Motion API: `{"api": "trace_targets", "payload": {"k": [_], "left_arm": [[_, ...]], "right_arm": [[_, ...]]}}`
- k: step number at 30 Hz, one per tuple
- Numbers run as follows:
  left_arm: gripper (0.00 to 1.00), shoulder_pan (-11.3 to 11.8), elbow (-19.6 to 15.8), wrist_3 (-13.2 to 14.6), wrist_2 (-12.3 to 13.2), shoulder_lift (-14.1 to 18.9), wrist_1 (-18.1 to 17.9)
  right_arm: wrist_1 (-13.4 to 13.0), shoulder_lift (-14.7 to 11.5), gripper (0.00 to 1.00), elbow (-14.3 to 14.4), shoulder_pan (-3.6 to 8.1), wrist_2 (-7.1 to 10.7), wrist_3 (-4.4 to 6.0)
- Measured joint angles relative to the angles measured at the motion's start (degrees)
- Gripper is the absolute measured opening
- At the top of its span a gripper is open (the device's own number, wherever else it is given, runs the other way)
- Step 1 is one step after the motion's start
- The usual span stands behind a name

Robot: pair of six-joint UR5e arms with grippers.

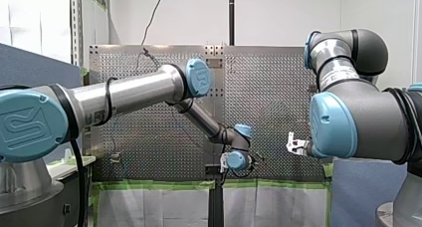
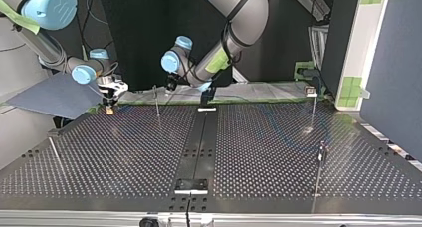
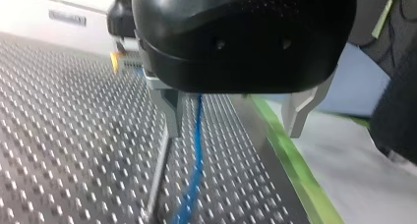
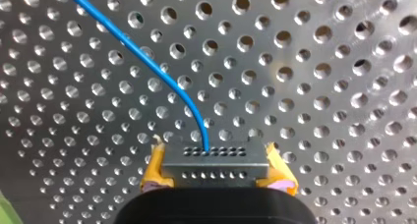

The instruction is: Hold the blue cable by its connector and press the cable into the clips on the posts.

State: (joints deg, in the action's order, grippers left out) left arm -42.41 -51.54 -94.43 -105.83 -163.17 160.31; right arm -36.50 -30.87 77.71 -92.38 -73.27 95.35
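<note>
Pinching the connector [image 4: 215,161], my right claw [image 4: 216,171] holds the blue cable [image 4: 142,60]

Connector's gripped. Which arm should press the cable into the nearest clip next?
Left, probably. My left gripper is open, the blue cable running between its fingers, close beside a post. My right gripper is shut on the connector and should just hold it.
</note>
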Motion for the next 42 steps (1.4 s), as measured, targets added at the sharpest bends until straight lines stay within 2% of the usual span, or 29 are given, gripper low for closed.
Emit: {"api": "trace_targets", "payload": {"k": [4,11,19,24,30,42], "left_arm": [[1.0,-0.74,-1.71,-1.11,1.19,1.71,-1.55],[1.0,-1.81,-2.31,-0.94,1.44,3.99,-2.46],[1.0,-2.67,-2.43,-0.86,1.13,4.23,-1.43],[1.0,-2.98,-3.67,-0.4,0.57,4.23,-0.92],[1.0,-3.27,-5.58,-0.27,0.09,4.24,-2.34],[1.0,-3.91,-4.99,-0.71,0.05,4.24,-2.96]], "right_arm": [[0.27,0.03,0.0,0.01,-0.18,0.17,-0.04],[0.36,0.09,0.0,0.01,-0.37,0.22,0.06],[0.37,0.14,0.0,0.01,-0.45,0.22,0.14],[0.48,0.18,0.0,0.02,-0.48,0.22,0.13],[0.54,0.2,0.0,0.0,-0.57,0.22,0.15],[0.54,0.23,0.0,-0.02,-0.57,0.22,0.21]]}}
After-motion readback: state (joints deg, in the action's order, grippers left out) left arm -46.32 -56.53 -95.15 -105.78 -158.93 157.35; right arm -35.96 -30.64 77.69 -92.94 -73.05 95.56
